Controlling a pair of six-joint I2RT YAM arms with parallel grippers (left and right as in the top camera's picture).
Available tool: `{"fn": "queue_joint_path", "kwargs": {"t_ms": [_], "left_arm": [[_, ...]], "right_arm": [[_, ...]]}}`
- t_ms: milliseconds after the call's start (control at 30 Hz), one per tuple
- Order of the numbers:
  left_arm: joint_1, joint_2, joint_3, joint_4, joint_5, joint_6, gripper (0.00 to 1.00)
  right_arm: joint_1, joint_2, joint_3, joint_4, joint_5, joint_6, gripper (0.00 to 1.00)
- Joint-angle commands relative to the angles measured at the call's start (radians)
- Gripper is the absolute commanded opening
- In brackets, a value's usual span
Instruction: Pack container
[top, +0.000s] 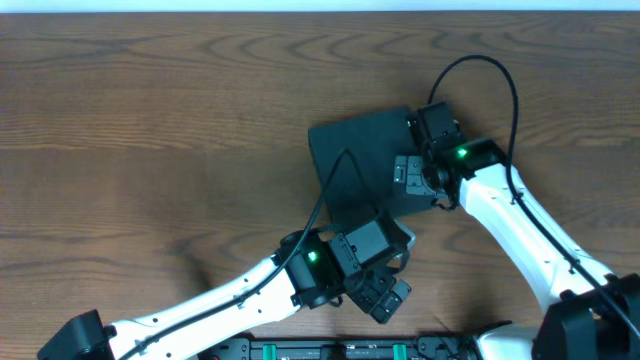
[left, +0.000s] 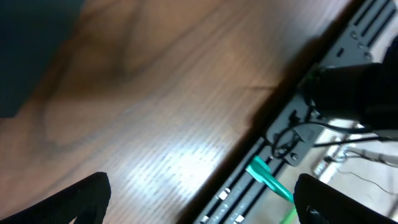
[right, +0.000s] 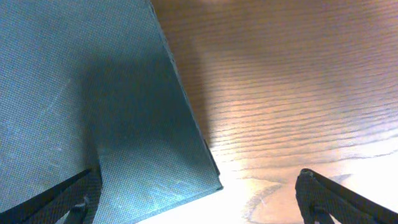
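Right pincer (right: 199, 177): fingers spread wide, nothing between them. One fingertip (right: 74, 193) hangs over the flat lid of the container (top: 350, 160), the other over bare wood past the box's edge; contact with the lid cannot be told from the wrist view. A corner of the box lies just below and between the two tips, lid surface matte and finely textured, with the pincer's shadow falling across it. Left pincer (left: 202, 183): also spread wide and holding nothing, hovering over the desk (top: 150, 120) near its front edge and aimed away from the box. Beyond its tips runs a black slotted rail (left: 249, 186) along the desk's front edge, with a green strip (left: 270, 179) lying on it (what the strip is cannot be made out). From overhead, the container sits right of centre on the desk, lid shut flat, turned slightly off square to the desk edges. The right arm reaches in from the lower right, its wrist over the box's right side. The left arm comes in from the lower left, its wrist just beside the box's near edge. A black cable (top: 480, 70) loops above the right wrist, and another crosses the lid toward the left arm. Wood-grain desk all round.
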Motion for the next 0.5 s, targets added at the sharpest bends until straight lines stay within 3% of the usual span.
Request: {"fn": "queue_joint_path", "kwargs": {"t_ms": [0,467], "left_arm": [[-0.004,0.008,-0.005,0.002,0.068,0.015,0.95],[-0.004,0.145,-0.005,0.064,0.180,0.104,0.95]], "right_arm": [[-0.009,0.009,-0.058,0.010,-0.007,0.011,0.99],[-0.009,0.009,-0.072,0.040,-0.006,0.010,0.99]]}}
